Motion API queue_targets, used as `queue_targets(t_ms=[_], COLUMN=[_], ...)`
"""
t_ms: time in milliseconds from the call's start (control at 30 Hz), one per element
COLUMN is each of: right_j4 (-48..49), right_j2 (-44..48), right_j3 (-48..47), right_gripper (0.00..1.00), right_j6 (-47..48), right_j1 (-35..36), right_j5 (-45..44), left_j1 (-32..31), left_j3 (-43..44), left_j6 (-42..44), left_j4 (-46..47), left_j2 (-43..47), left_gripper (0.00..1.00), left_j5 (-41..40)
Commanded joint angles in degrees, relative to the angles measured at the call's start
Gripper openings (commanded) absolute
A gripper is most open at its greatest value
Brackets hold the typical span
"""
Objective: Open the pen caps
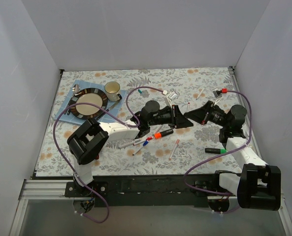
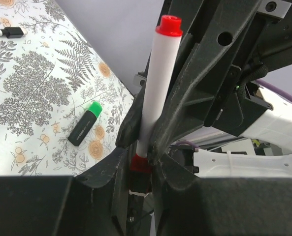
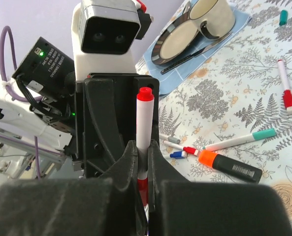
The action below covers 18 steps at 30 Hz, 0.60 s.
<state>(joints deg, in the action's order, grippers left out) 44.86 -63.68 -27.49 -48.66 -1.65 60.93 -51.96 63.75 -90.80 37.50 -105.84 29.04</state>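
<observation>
Where the cloth starts at the left, one blue mat [image 1: 67,96] carries one plate [image 1: 78,112] and one cup [image 1: 112,89]. One loose teal cap [image 1: 140,91] lies alone farther back.

Toward the front lies a cluster of thin pens [image 1: 136,142]. The right wrist view shows one red cap [image 3: 191,150], one blue cap [image 3: 178,155] and a second teal cap [image 3: 264,133] among them, all three fitted.

There are two black markers. The first [image 1: 164,132] lies just right of the cluster with its orange cap [image 1: 157,134] on.

At mid-table both arms meet on one white pen [image 2: 158,83], held off the table. The left gripper [image 2: 141,172] is clamped on one end of it. The right gripper [image 3: 143,157] is squeezed tight on the same pen near the other end. The pen has two red ends [image 2: 169,24], and I cannot tell which one is the cap.

The second marker [image 1: 213,150] lies at the front right with its green cap [image 1: 223,150] on.
</observation>
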Motion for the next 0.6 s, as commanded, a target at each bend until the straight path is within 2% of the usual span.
queue_targets(t_ms=[0, 200, 367, 567], right_j4=[0.67, 1.37, 6.64, 7.78], right_j2=[-0.48, -4.25, -8.64, -11.46], right_j3=[-4.24, -10.91, -14.52, -19.18], right_gripper=[0.01, 0.01, 0.01, 0.01], right_j6=[0.24, -1.61, -5.91, -6.53], right_j1=[0.43, -5.81, -7.4, -8.46], right_j5=[1.65, -2.3, -6.43, -9.16], left_j1=[-0.07, -0.07, -0.07, -0.07], left_j3=[1.03, -3.53, -7.75, -10.22], left_j6=[0.8, 2.65, 4.23, 5.64], left_j4=[-0.93, -1.64, -3.92, -6.03], left_j2=[0.11, 1.86, 3.8, 3.63], left_gripper=[0.0, 0.0, 0.0, 0.0], left_j5=[2.51, 6.82, 9.28, 10.78])
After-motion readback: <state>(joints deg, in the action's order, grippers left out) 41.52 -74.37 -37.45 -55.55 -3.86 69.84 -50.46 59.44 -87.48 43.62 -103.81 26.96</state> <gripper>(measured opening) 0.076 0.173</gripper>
